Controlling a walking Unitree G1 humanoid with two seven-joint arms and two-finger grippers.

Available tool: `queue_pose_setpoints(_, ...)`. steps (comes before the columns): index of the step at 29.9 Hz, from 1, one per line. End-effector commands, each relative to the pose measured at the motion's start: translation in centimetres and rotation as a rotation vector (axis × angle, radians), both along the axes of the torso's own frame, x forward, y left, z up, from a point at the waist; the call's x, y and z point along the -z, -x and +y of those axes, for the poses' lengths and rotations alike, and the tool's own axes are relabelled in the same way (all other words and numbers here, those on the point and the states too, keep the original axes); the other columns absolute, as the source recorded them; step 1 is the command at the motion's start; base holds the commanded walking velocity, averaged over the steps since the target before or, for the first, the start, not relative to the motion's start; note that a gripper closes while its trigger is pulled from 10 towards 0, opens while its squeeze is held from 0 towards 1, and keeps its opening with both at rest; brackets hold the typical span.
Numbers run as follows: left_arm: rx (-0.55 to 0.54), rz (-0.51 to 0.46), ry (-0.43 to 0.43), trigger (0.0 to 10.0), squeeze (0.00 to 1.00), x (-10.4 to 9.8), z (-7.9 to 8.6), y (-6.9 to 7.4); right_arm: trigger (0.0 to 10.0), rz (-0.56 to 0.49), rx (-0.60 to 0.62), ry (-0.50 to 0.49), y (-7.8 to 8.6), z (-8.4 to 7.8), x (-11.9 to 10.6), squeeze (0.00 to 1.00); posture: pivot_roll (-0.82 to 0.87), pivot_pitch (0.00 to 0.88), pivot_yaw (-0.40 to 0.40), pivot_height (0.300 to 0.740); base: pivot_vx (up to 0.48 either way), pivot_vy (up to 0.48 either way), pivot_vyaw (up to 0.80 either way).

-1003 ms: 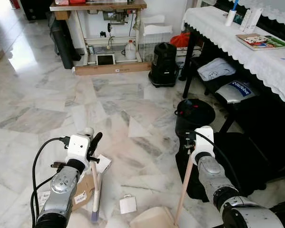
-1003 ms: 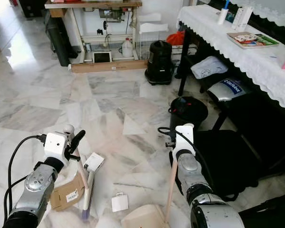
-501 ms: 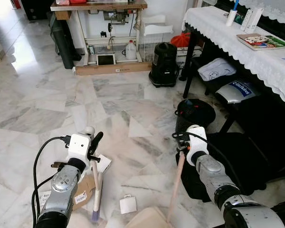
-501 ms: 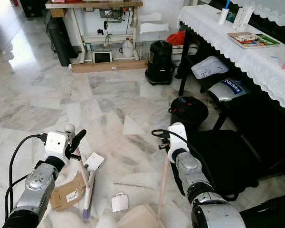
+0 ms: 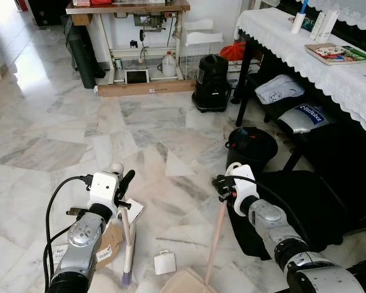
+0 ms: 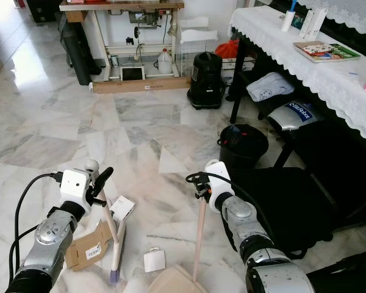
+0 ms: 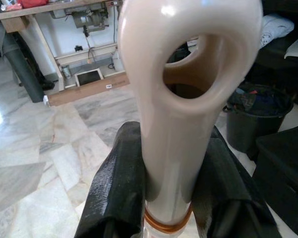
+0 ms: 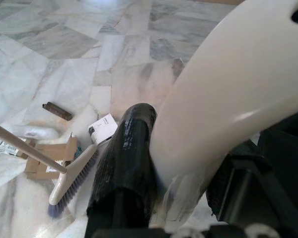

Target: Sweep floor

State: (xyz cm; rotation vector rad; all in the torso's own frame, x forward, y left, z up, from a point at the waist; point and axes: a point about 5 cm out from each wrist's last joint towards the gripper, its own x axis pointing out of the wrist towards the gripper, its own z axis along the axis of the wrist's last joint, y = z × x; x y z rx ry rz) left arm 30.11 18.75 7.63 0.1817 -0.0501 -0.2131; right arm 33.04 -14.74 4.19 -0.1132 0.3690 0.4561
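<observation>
Broom (image 5: 127,244) left of dustpan (image 5: 186,282), perhaps apart

We see open marble floor (image 5: 61,122) ahead — the black bin (image 5: 251,146) and vacuum cleaner (image 5: 210,82) crowd the right.

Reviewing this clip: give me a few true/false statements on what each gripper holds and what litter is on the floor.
1. The left gripper is shut on the broom handle. True.
2. The right gripper is open and holds nothing. False: it grips the dustpan handle.
3. A flattened cardboard box lies on the floor beside the broom head. True.
4. The small white box sits inside the dustpan. False: it lies on the floor before it.
</observation>
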Motion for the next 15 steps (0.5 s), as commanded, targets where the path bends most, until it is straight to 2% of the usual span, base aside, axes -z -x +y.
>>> queue_pose_setpoints(1, 0.003, -0.019, 0.003, 10.0, 0.00, -0.7, 0.0, -0.5, 10.0, 0.049, -0.039, 0.162, 0.8, -1.6, 1.1, 0.00, 0.06, 0.000, -0.020, 0.740, 0.000, 0.000, 0.00)
queue_pose_setpoints(6, 0.003, -0.022, 0.001, 10.0, 0.00, -0.8, 0.0, -0.6, 10.0, 0.001, 0.106, 0.185, 0.1, -2.7, 0.4, 0.00, 0.06, 0.000, -0.017, 0.740, 0.000, 0.000, 0.00)
queue_pose_setpoints(7, 0.003, -0.023, -0.001, 10.0, 0.00, -0.8, 0.1, -0.6, 10.0, -0.018, 0.195, 0.170, -0.2, -3.3, 0.0, 0.00, 0.06, 0.000, -0.016, 0.740, 0.000, 0.000, 0.00)
queue_pose_setpoints(9, 0.003, -0.025, -0.003, 10.0, 0.00, -0.8, 0.1, -0.6, 10.0, -0.052, 0.288, 0.161, -0.5, -3.9, -0.4, 0.00, 0.06, 0.000, -0.015, 0.740, 0.000, 0.000, 0.00)
queue_pose_setpoints(15, 0.002, -0.032, -0.008, 10.0, 0.00, -1.0, 0.1, -0.7, 10.0, -0.155, 0.498, 0.094, -0.8, -4.6, -1.3, 0.00, 0.06, 0.000, -0.014, 0.740, 0.000, 0.000, 0.00)
